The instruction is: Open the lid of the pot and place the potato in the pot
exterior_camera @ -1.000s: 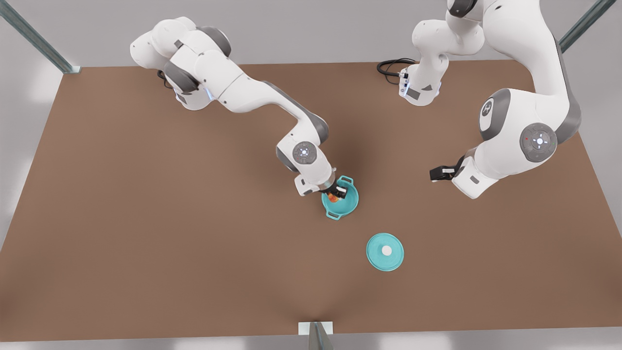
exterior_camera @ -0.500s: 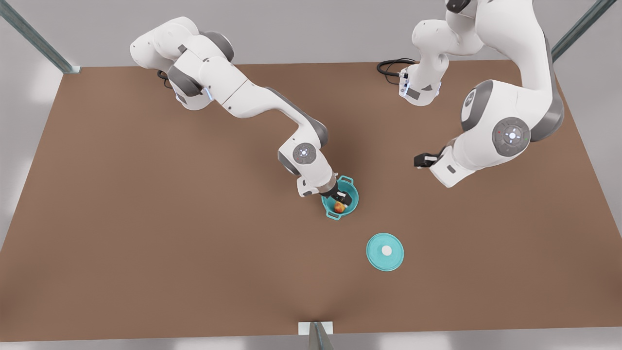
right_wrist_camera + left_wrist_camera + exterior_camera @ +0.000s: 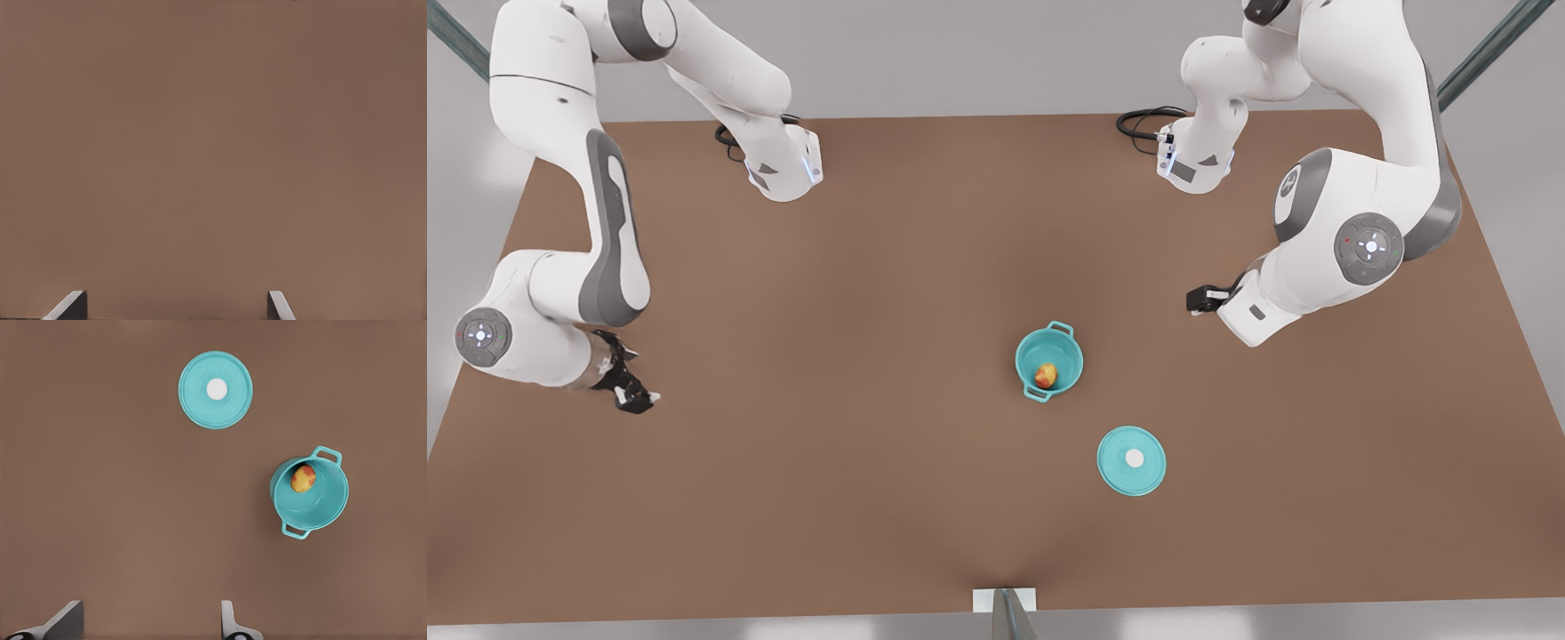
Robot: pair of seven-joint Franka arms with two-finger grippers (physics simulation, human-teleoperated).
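Observation:
The teal pot (image 3: 1069, 348) stands uncovered near the table's middle, with the potato (image 3: 1046, 375) lying inside it. The pot lid (image 3: 1131, 460) lies flat on the table, nearer the front edge and apart from the pot. My right gripper (image 3: 633, 397) hovers open at the front view's far left, over bare table (image 3: 213, 133), with nothing between its fingers (image 3: 73, 303). My left gripper (image 3: 1199, 300) stands open and empty at the front view's right. From its wrist I see the pot (image 3: 320, 510), the potato (image 3: 303, 479) and the lid (image 3: 215, 389) beyond my left gripper (image 3: 150, 617).
The brown table (image 3: 827, 498) stretches wide around the pot and lid. Black cables (image 3: 1143, 120) lie by the arm bases at the back edge. A small metal bracket (image 3: 1005, 603) sits at the front edge.
My right gripper let go of the potato in the pot and pulled away to the front view's far left. My left arm shifted slightly toward the pot a second ago, then held still.

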